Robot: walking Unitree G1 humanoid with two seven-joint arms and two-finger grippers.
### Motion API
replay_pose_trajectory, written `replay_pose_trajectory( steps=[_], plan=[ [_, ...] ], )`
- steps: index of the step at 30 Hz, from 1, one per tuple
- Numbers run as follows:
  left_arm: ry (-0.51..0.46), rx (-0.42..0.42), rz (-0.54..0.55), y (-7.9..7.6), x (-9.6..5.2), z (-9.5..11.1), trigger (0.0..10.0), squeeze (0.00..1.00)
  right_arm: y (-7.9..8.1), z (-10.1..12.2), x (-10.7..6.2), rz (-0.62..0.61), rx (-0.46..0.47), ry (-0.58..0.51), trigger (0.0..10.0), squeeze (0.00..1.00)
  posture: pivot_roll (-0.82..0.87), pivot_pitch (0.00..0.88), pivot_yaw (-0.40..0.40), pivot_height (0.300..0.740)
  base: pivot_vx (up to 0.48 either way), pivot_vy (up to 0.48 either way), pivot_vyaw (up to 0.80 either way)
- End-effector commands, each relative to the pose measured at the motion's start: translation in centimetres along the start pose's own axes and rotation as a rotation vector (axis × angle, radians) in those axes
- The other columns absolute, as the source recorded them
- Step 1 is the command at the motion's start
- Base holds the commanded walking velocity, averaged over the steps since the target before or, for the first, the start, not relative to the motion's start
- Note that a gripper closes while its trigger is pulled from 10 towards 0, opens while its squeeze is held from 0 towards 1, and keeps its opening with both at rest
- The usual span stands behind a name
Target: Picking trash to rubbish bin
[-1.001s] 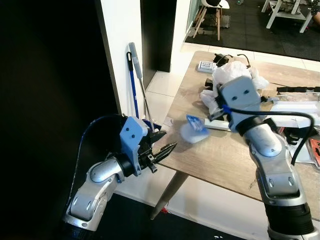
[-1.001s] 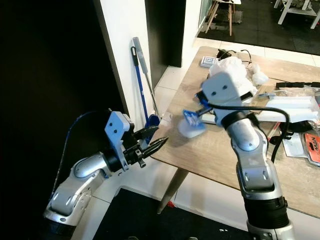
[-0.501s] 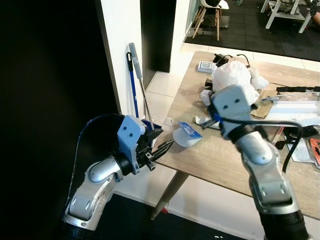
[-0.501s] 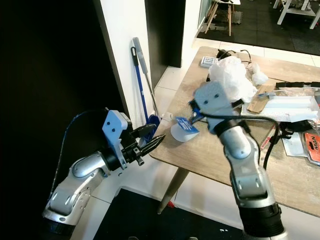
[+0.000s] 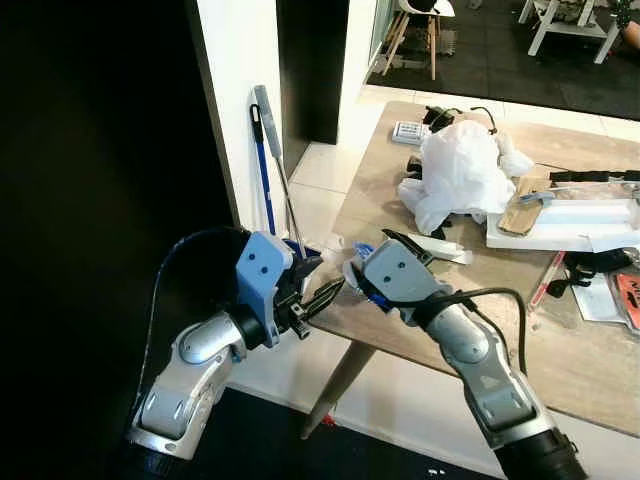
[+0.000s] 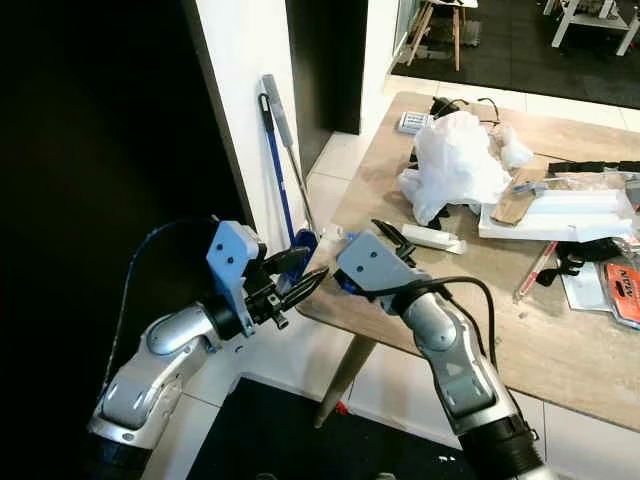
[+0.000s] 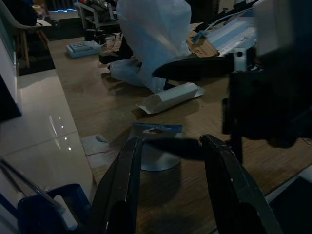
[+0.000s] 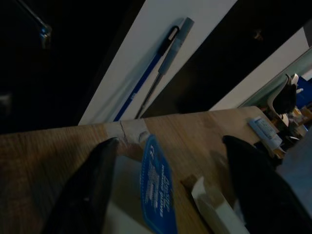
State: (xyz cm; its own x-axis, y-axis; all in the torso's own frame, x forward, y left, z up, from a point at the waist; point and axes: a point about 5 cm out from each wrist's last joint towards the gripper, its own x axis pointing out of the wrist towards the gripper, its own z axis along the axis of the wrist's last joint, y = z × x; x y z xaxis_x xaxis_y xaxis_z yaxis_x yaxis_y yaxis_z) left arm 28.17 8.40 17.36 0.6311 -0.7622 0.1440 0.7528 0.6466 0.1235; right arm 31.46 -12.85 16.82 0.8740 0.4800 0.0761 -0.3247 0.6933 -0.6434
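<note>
The left gripper (image 5: 322, 292) hovers parted at the table (image 5: 470, 310) corner as before. The right gripper (image 8: 165, 195) has come down to that corner, fingers spread, no longer lifting the blue-labelled packet (image 7: 156, 146), which lies between them. The left wrist view shows the packet flat on the wood.

Blue-labelled white package (image 7: 157, 146) at table corner: in the eye views almost fully hidden behind right gripper (image 5: 372, 268) housing; only a sliver shows. In the left wrist view its near edge is crossed by a dark finger of the right gripper. Label print (image 8: 157, 185) too dark and blurred to read. Red item (image 6: 625, 280) cut off by the frame edge; identity unclear. Objects under white plastic bag (image 5: 460, 170) concealed. Left gripper (image 5: 322, 288) fingertips overlap the table edge (image 5: 400, 345).
</note>
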Motion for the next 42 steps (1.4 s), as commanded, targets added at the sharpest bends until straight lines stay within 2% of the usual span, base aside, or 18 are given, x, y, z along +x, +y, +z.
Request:
replay_pose_trajectory(
  steps=[1, 5, 6, 11, 13, 19, 20, 21, 22, 23, 24, 34, 36, 37, 38, 39, 40, 42],
  plan=[
    [0.0, 0.012, 0.023, 0.2, -0.1, -0.1, 10.0, 0.0, 0.6, -0.7, 0.3, 0.015, 0.004, 0.0, 10.0, 1.0, -0.03, 0.169, 0.062, 0.74, 0.0, 0.0, 0.0],
    [-0.02, 0.028, 0.061, 0.5, 0.0, 0.1, 10.0, 0.0, 0.7, -0.9, 0.6, 0.008, 0.003, -0.022, 10.0, 1.0, -0.02, 0.178, 0.059, 0.74, 0.0, 0.0, 0.0],
    [-0.029, 0.014, 0.056, 0.3, 0.0, 0.2, 10.0, 0.0, 0.8, -1.3, 1.0, 0.0, -0.05, -0.031, 10.0, 1.0, -0.02, 0.187, 0.06, 0.74, 0.0, 0.0, 0.0],
    [-0.029, -0.011, -0.027, -0.8, -0.1, 0.2, 10.0, 0.0, 0.8, -1.9, 1.4, -0.008, -0.046, -0.027, 10.0, 1.0, -0.01, 0.21, 0.06, 0.74, 0.0, 0.0, 0.0],
    [-0.002, -0.01, -0.102, -2.2, -0.3, -0.2, 10.0, 0.0, 0.9, -2.5, 1.8, -0.007, -0.015, -0.03, 10.0, 1.0, 0.0, 0.23, 0.061, 0.74, 0.0, 0.0, 0.0],
    [0.004, -0.009, -0.104, -2.7, -0.4, -0.2, 10.0, 0.0, 1.0, -2.9, 2.3, 0.007, 0.01, -0.047, 10.0, 1.0, 0.01, 0.248, 0.062, 0.74, 0.0, 0.0, 0.0],
    [0.005, -0.009, -0.104, -2.7, -0.5, -0.2, 10.0, 0.0, 1.0, -3.0, 2.4, 0.007, 0.01, -0.048, 10.0, 0.95, 0.01, 0.256, 0.06, 0.74, 0.0, 0.0, 0.0],
    [0.007, -0.01, -0.102, -2.8, -0.6, -0.2, 10.0, 0.0, 0.9, -3.1, 2.5, 0.003, 0.014, -0.047, 10.0, 0.66, 0.02, 0.263, 0.059, 0.74, 0.0, 0.0, 0.0],
    [0.009, -0.012, -0.101, -2.8, -0.8, -0.2, 10.0, 0.0, 0.8, -3.3, 2.5, 0.0, 0.014, -0.043, 10.0, 0.19, 0.02, 0.27, 0.057, 0.74, 0.0, 0.0, 0.0],
    [0.009, -0.012, -0.101, -2.8, -0.8, -0.2, 10.0, 0.0, 0.8, -3.3, 2.5, 0.0, 0.014, -0.043, 10.0, 0.19, 0.02, 0.27, 0.057, 0.74, 0.0, 0.0, 0.0],
    [0.01, -0.012, -0.098, -2.9, -0.9, -0.1, 10.0, 0.0, 0.7, -3.4, 2.5, -0.006, 0.019, -0.038, 10.0, 0.0, 0.02, 0.274, 0.056, 0.74, 0.0, 0.0, 0.0],
    [0.013, -0.027, -0.092, -3.6, -1.5, 0.1, 10.0, 0.0, -0.3, -4.4, 2.9, -0.053, 0.084, -0.013, 10.0, 0.0, 0.03, 0.299, 0.049, 0.74, 0.0, 0.0, 0.0],
    [0.013, -0.03, -0.088, -3.7, -1.5, 0.1, 10.0, 0.0, -0.5, -4.5, 3.0, -0.07, 0.127, -0.004, 10.0, 0.0, 0.03, 0.3, 0.047, 0.74, 0.0, 0.0, 0.0],
    [0.013, -0.031, -0.088, -3.7, -1.6, 0.1, 10.0, 0.0, -0.6, -4.6, 3.1, -0.079, 0.155, 0.003, 4.6, 0.0, 0.03, 0.301, 0.047, 0.74, 0.0, 0.0, 0.0],
    [0.014, -0.031, -0.087, -3.7, -1.6, 0.1, 10.0, 0.0, -0.7, -4.7, 3.2, -0.086, 0.176, 0.009, 0.9, 0.0, 0.03, 0.301, 0.048, 0.74, 0.0, 0.0, 0.0],
    [0.015, -0.031, -0.086, -3.8, -1.6, 0.1, 10.0, 0.0, -0.7, -4.8, 3.2, -0.088, 0.187, 0.013, 0.9, 0.0, 0.03, 0.301, 0.048, 0.74, 0.0, 0.0, 0.0],
    [0.016, -0.032, -0.083, -3.8, -1.6, 0.2, 10.0, 0.0, -0.6, -4.9, 3.2, -0.085, 0.202, 0.021, 0.0, 0.0, 0.04, 0.302, 0.051, 0.74, 0.0, 0.0, 0.0],
    [0.019, -0.035, -0.065, -3.7, -1.6, 0.2, 10.0, 0.0, -0.4, -5.3, 3.2, -0.066, 0.217, 0.037, 0.0, 0.0, 0.03, 0.301, 0.053, 0.74, 0.0, 0.0, 0.0]
  ],
)
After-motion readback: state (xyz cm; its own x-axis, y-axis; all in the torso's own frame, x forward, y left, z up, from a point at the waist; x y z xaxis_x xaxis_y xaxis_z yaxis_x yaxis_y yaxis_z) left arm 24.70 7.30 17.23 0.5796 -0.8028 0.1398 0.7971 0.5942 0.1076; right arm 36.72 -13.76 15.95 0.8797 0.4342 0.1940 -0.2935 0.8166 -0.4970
